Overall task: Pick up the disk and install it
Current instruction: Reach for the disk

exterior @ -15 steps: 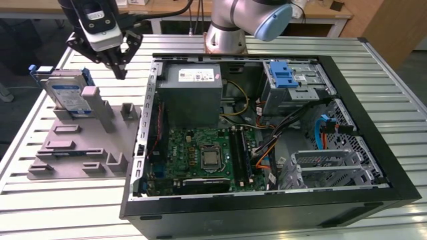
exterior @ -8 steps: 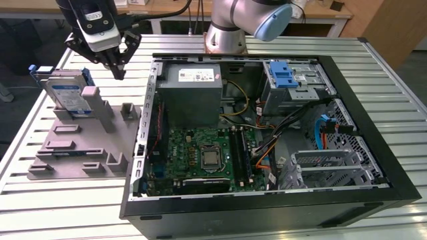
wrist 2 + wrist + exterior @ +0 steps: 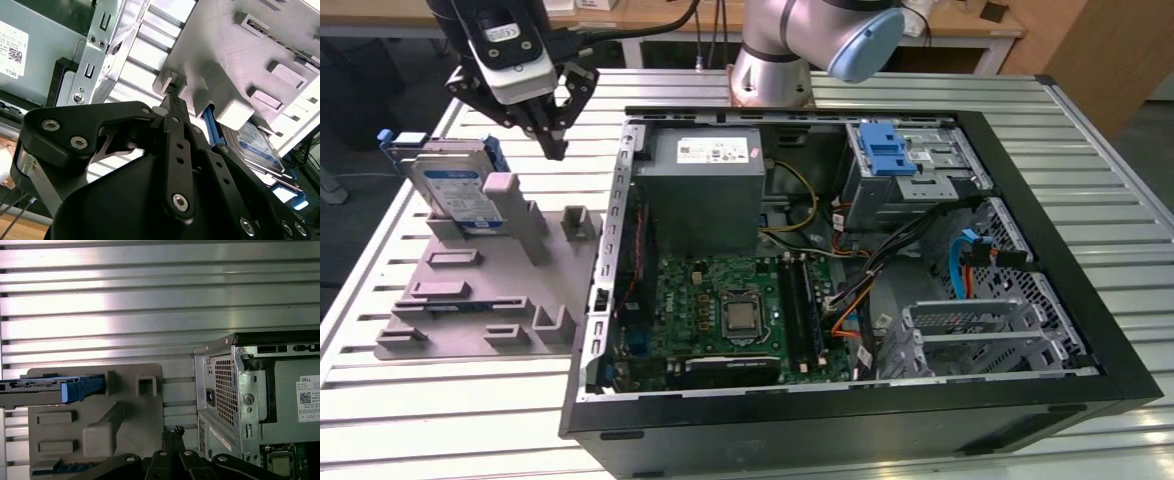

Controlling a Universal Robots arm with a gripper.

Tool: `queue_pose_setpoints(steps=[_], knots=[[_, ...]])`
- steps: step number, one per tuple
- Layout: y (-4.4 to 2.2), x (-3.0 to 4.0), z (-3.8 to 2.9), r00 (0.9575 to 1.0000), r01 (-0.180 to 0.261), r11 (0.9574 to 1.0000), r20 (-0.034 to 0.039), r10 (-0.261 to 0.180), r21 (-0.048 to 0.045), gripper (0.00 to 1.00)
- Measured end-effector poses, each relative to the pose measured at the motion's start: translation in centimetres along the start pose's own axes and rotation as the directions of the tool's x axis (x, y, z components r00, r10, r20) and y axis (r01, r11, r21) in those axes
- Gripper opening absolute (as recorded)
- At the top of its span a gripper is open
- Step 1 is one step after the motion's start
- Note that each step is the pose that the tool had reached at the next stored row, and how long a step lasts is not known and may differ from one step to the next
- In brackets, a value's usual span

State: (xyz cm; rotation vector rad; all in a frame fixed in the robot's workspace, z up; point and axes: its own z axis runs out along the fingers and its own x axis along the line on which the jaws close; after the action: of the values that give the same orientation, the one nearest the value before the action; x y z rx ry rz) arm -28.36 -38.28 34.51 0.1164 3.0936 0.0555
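Observation:
The disk (image 3: 454,190) stands on edge in a slot at the far end of the grey holder (image 3: 467,300), at the exterior view's left; its blue-and-white label faces out. In the second wrist view the disk (image 3: 255,145) lies past the holder's posts. In the first wrist view the disk (image 3: 45,390) shows edge-on with a blue rail. My gripper (image 3: 556,148) hangs above the holder's far right corner, a little to the right of the disk and not touching it. Its black fingers are shut, tips together (image 3: 171,97), with nothing between them; the gripper (image 3: 172,432) is over the holder's edge beside the case.
An open computer case (image 3: 1067,330) lies on the slatted metal table (image 3: 454,420), right of the holder. Inside are a grey power supply (image 3: 707,190), a green motherboard (image 3: 720,310) and a metal drive bay with a blue latch (image 3: 887,150). The arm's base (image 3: 774,70) stands behind the case.

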Motion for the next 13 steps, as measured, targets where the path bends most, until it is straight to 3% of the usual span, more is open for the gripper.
queue_pose_setpoints(steps=[5, 9, 11, 13], knots=[[0.04, 0.45, 0.01, 1.0, 0.0, 1.0, -0.0025, 0.0, -0.0004, 0.11], [0.23, 0.88, 0.0, 0.9997, -0.001, 1.0, -0.0236, 0.001, -0.0049, 0.11], [0.24, 1.14, -0.02, 0.9993, -0.002, 0.9999, -0.0376, 0.002, -0.0146, 0.11], [0.29, 1.55, -0.02, 0.9992, -0.003, 0.9998, -0.041, 0.002, -0.0184, 0.11]])
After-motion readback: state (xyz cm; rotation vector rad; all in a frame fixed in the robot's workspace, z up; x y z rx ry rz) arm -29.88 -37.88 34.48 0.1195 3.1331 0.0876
